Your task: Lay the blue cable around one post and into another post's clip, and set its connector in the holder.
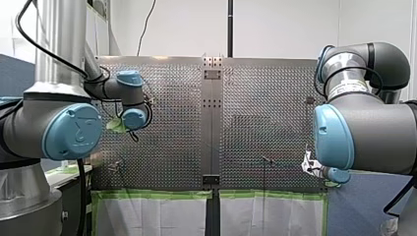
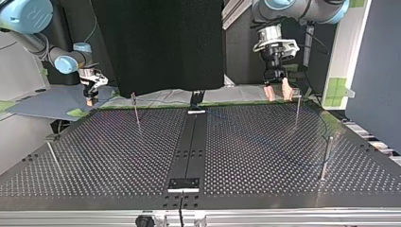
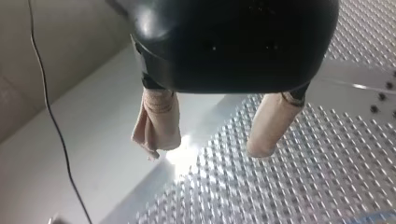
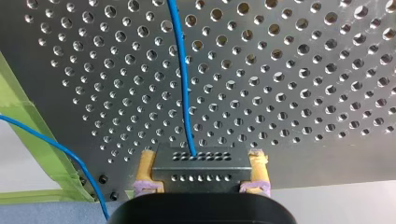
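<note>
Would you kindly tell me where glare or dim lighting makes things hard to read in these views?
Left wrist view: a white glare patch on the table just beyond the fingertips of my open left claw. Right wrist view: even light, so the blue cable and the connector in my right claw read plainly. Top view: the cable nearly vanishes against the dark, shiny table.

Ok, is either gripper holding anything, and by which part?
My right gripper grips the black connector of the blue cable by its two ends; my left gripper is open and empty.
</note>
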Available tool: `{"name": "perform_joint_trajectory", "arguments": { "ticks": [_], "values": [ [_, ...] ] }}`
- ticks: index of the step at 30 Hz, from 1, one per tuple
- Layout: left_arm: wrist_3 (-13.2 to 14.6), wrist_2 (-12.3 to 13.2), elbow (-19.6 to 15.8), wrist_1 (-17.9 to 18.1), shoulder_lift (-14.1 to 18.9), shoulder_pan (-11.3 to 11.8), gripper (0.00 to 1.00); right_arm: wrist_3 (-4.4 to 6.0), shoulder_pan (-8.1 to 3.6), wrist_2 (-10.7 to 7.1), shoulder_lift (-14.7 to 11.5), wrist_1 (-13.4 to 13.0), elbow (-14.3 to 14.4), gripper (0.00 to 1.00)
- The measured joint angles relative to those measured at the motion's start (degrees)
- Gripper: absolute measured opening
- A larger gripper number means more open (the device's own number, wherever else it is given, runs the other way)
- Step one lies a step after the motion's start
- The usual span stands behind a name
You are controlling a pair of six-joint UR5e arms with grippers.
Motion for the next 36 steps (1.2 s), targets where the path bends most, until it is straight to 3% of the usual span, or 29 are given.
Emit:
{"name": "perform_joint_trajectory", "arguments": {
  "ticks": [8, 12, 21, 26, 36],
  "values": [
    [-4.1, -1.3, -2.8, -3.2, -0.3, 4.1, 1.0, 0.0, 0.02, 0.0, 0.0, -0.1, 0.0, 0.0],
    [-6.2, -1.4, -1.6, -4.9, -0.3, 6.3, 1.0, 0.0, 0.04, 0.0, 0.0, -0.1, 0.0, 0.0],
    [-8.2, -1.2, 1.7, -6.6, -0.3, 11.0, 1.0, 0.07, 0.2, 0.0, 0.0, -0.2, 0.0, 0.0],
    [-9.8, 0.1, 3.7, -6.9, -0.3, 13.0, 1.0, 0.15, 0.26, 0.0, 0.0, -0.3, 0.0, 0.0],
    [-14.8, 5.1, 7.4, -6.9, -0.4, 13.7, 1.0, 0.12, 0.42, 0.0, 0.0, -0.3, 0.0, 0.0]
  ]
}}
